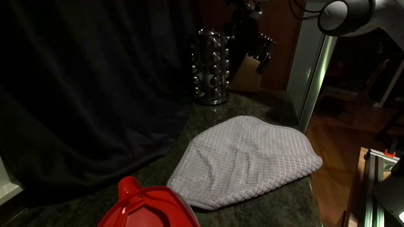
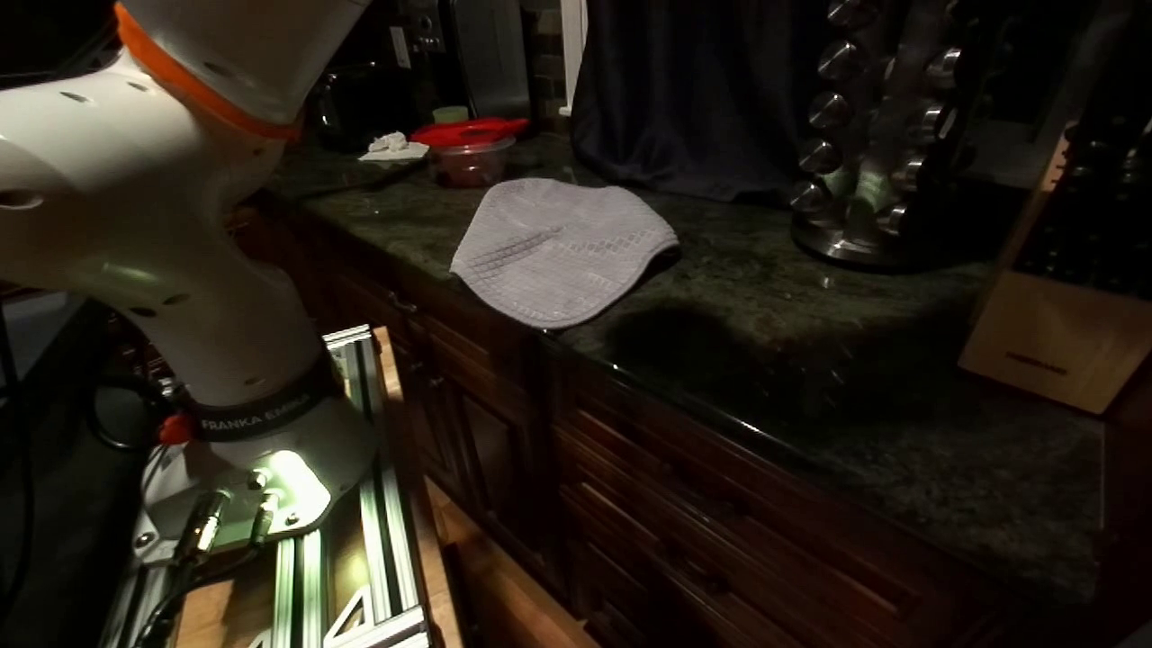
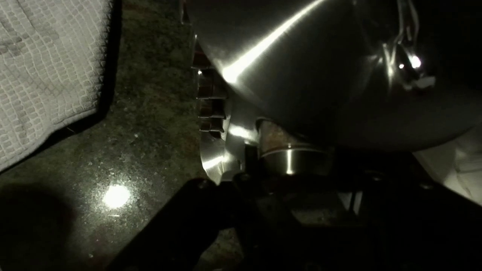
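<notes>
- Clear-sided spice jar w/ steel cap [image 3: 289,156]: seen btwn the black fingers [image 3: 211,195], at the rim of the round steel spice rack [image 1: 208,69].
- Fingers set partway apart; whether jar's gripped can't be told, too dk.
- Grey quilted cloth [image 1: 244,160] laid nr rack on dk-green stone counter [image 1: 281,198]; wooden knife block [image 1: 246,77] set just beside rack.

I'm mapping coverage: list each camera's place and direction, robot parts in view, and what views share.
Exterior view: above the red lid, facing along the counter to the spice rack; arm and base frame right.
Exterior view: near the knife block, facing back toward the red lid; arm and base frame left.
Wrist view: on the wrist, aimed down past the gripper at the spice rack.
Both exterior views share the knife block; all three, the grey cloth.
</notes>
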